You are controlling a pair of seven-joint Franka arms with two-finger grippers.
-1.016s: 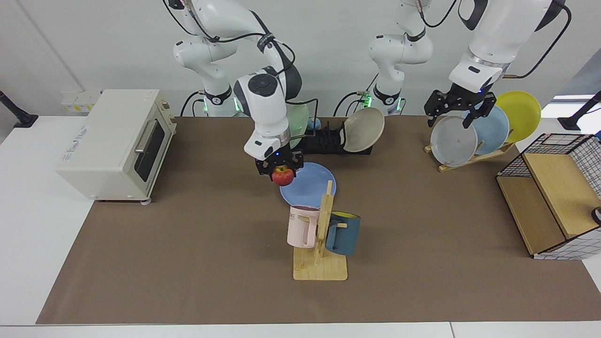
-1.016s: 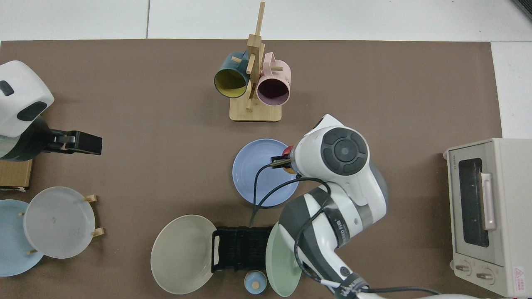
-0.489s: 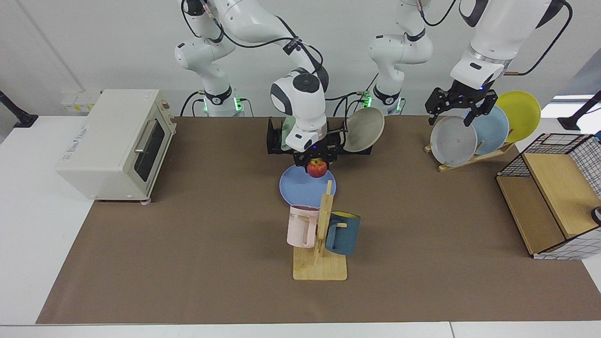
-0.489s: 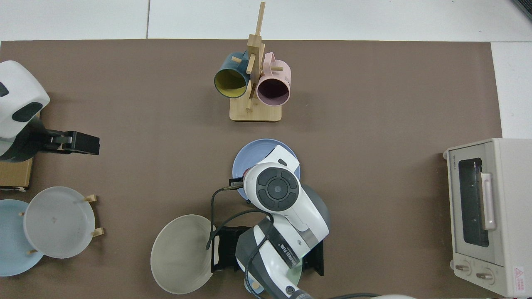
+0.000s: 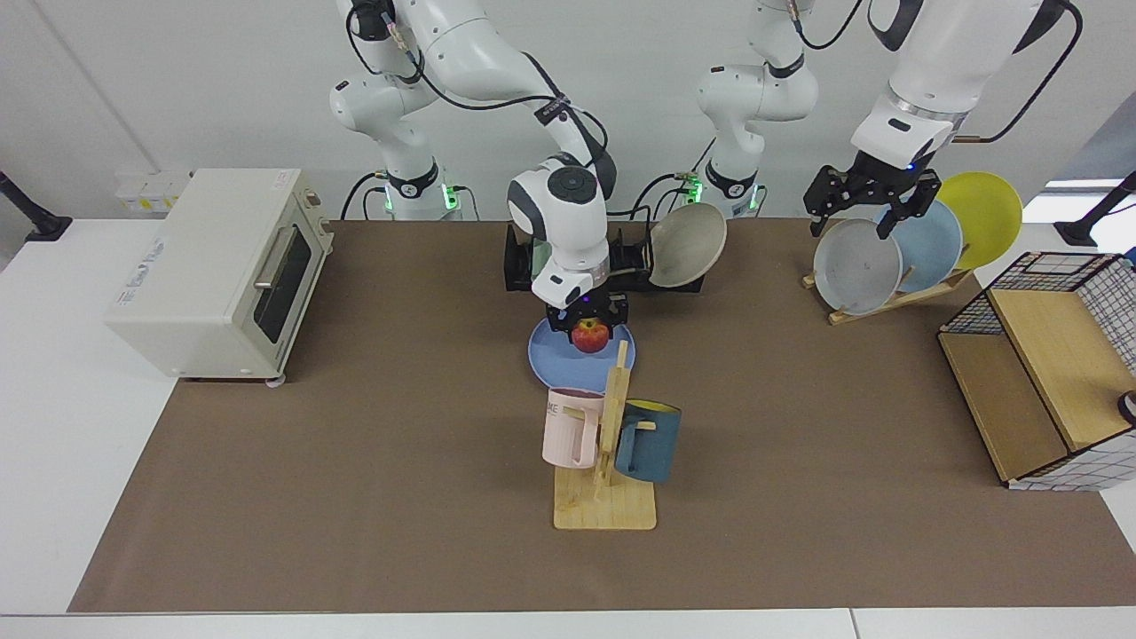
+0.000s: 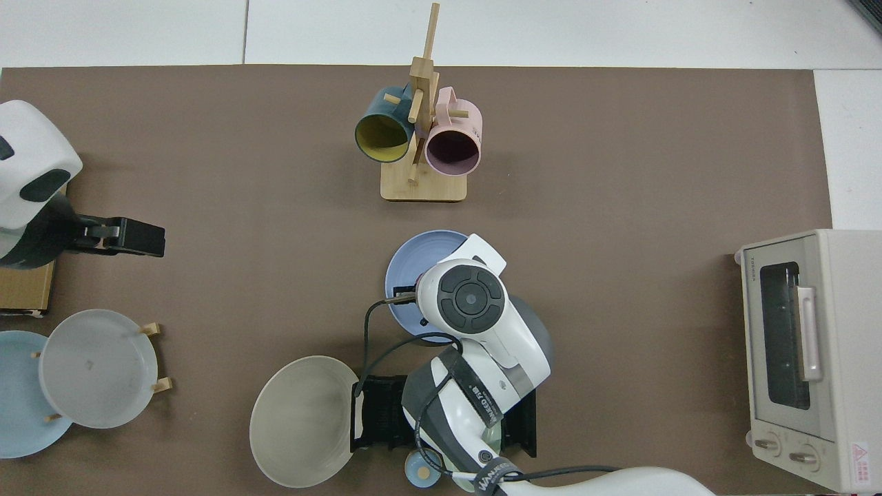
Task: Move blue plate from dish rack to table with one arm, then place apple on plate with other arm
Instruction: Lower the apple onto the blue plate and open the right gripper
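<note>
The blue plate (image 5: 555, 364) lies flat on the brown mat of the table (image 5: 355, 497), just in front of the black dish rack (image 5: 516, 264). My right gripper (image 5: 588, 328) hangs over the plate's far half, shut on the red apple (image 5: 590, 336). The apple sits low over the plate; whether it touches I cannot tell. In the top view the right arm's wrist hides the apple and covers part of the blue plate (image 6: 412, 258) and the dish rack (image 6: 382, 413). My left gripper (image 5: 852, 229) waits open above the wooden plate stand, holding nothing; it is also at the left edge of the top view (image 6: 127, 238).
A mug tree (image 5: 608, 444) with a pink and a dark blue mug stands just in front of the plate. A beige plate (image 5: 688, 244) leans at the rack's end. A toaster oven (image 5: 217, 271), a wooden plate stand (image 5: 887, 302) with three plates, and a wire basket (image 5: 1047, 373) are also here.
My right gripper has carried the apple from beside the plate's edge to over the plate and lowered it. The left arm has stayed nearly still.
</note>
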